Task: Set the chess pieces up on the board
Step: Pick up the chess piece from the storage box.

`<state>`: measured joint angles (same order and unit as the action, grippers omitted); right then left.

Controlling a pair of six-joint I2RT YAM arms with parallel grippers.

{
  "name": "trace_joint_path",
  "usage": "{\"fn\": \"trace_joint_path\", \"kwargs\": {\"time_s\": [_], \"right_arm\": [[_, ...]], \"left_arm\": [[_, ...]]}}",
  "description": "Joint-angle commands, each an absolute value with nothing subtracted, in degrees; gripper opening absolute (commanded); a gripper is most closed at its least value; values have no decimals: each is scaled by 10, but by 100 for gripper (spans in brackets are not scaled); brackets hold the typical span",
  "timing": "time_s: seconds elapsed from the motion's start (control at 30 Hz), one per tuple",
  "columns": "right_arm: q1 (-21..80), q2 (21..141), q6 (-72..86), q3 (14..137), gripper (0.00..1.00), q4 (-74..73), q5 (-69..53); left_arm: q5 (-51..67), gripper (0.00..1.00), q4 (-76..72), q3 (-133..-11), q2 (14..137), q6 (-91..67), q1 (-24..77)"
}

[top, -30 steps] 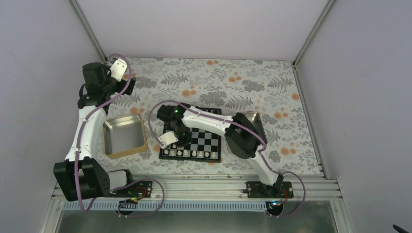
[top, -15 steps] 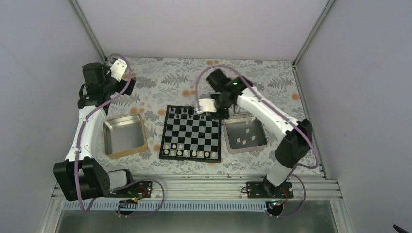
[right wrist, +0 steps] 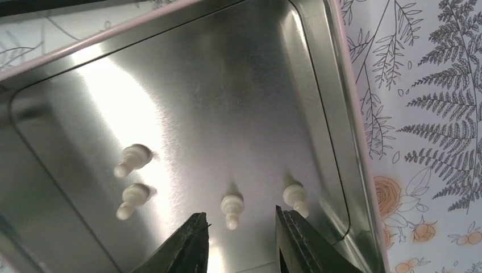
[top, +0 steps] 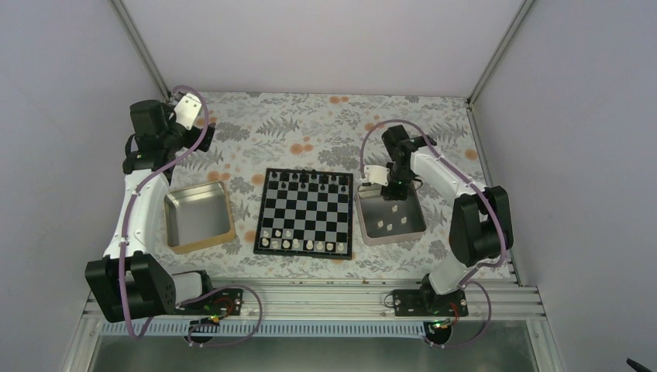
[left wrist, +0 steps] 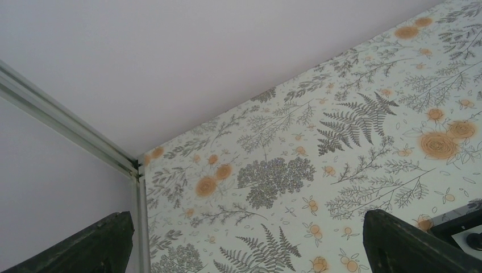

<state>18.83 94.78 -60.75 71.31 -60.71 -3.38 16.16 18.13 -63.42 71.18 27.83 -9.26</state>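
The right gripper (right wrist: 241, 242) hangs over the metal tray (right wrist: 335, 142) with its jaws parted to a moderate gap and nothing between them. The nearest pawn (right wrist: 232, 209) sits just ahead of the fingertips, almost centred on that gap. Three other pawns (right wrist: 132, 199) rest in the same tray, one close beside the tool's line and two together farther off on the opposite side. The step in hand looks like picking the centred pawn. Doing it well probably means coming straight down so the fingers (right wrist: 190, 244) straddle its body rather than its narrow head, keeping the tips just off the tray floor (polished metal would let so small a piece skid if nudged), and closing gently and squarely. The close neighbour could be knocked by a drifting finger. The board (top: 306, 211) lies beside the tray, away from the tool, with white pieces (top: 302, 244) along its near row and black pieces (top: 310, 178) on the far one. The left gripper (left wrist: 245, 227), well apart, stands wide and empty over the patterned cloth (left wrist: 273, 176).
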Motion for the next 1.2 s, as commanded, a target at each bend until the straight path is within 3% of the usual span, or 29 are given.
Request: {"fn": "trace_joint_path", "kwargs": {"time_s": [0.0, 0.87, 1.03, 1.17], "right_arm": [[175, 949, -613, 685, 32, -539, -18], [118, 1053, -605, 702, 33, -498, 18], [117, 1052, -606, 705, 19, -500, 3], [117, 1049, -606, 706, 19, -500, -6]], "left_arm": [[163, 100, 179, -648, 708, 278, -95], [165, 100, 179, -648, 720, 280, -96], [166, 100, 180, -650, 722, 279, -96], [166, 100, 180, -650, 722, 279, -95]]}}
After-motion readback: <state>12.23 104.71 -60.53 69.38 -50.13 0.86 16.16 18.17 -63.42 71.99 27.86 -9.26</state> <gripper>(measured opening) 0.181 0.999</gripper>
